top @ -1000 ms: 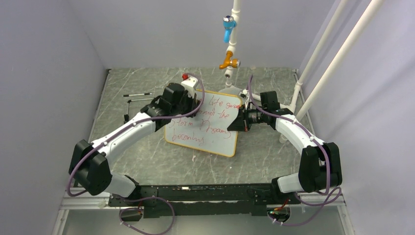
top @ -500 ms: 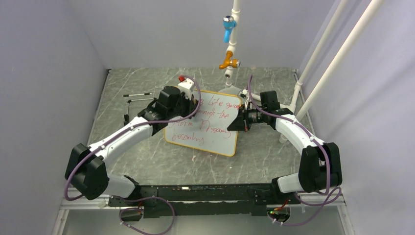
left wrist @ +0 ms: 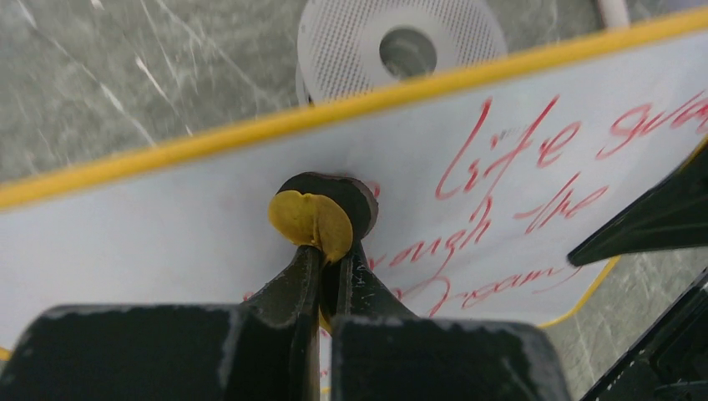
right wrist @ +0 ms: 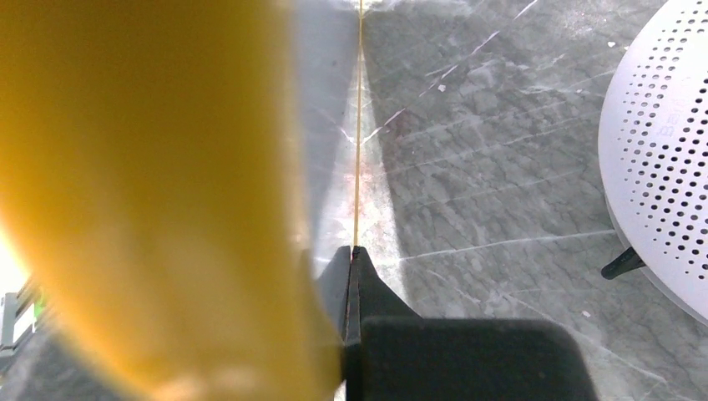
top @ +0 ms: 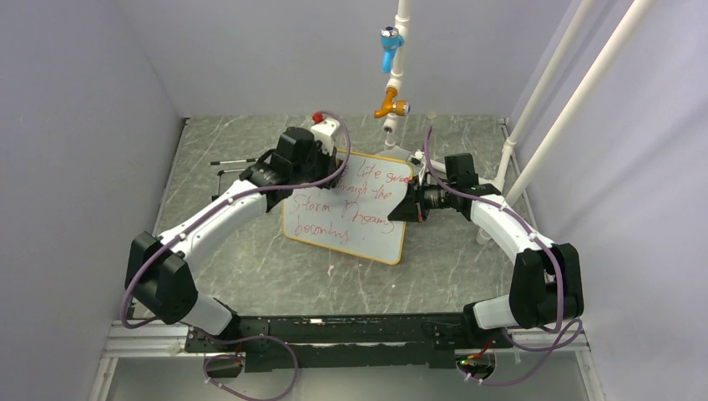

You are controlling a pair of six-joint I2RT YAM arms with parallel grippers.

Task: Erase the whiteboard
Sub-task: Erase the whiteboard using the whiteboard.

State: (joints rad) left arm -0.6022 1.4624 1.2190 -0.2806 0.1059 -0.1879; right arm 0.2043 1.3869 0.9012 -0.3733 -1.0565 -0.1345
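The whiteboard (top: 351, 224) is held tilted above the marble table, with red handwriting across it. My left gripper (top: 327, 170) is over its far left corner, shut on a small round eraser (left wrist: 321, 213) with a yellow top and a black pad. The pad is pressed on the whiteboard (left wrist: 150, 234), just left of the red words; the surface to its left is blank. My right gripper (top: 410, 207) is shut on the board's right edge. In the right wrist view the right gripper (right wrist: 352, 252) pinches the thin edge, and the frame (right wrist: 150, 192) is a blurred orange band.
A round perforated grey disc (left wrist: 351, 38) sits just beyond the board's far edge, also seen as the disc (right wrist: 668, 150) to the right. A white pipe with blue and orange taps (top: 391, 75) hangs at the back. Thin black rods (top: 234, 163) lie far left. White poles (top: 543, 125) stand right.
My left arm has carried the eraser toward the board's far left corner, uncovering the words on the left side. The right arm and the board have stayed put.
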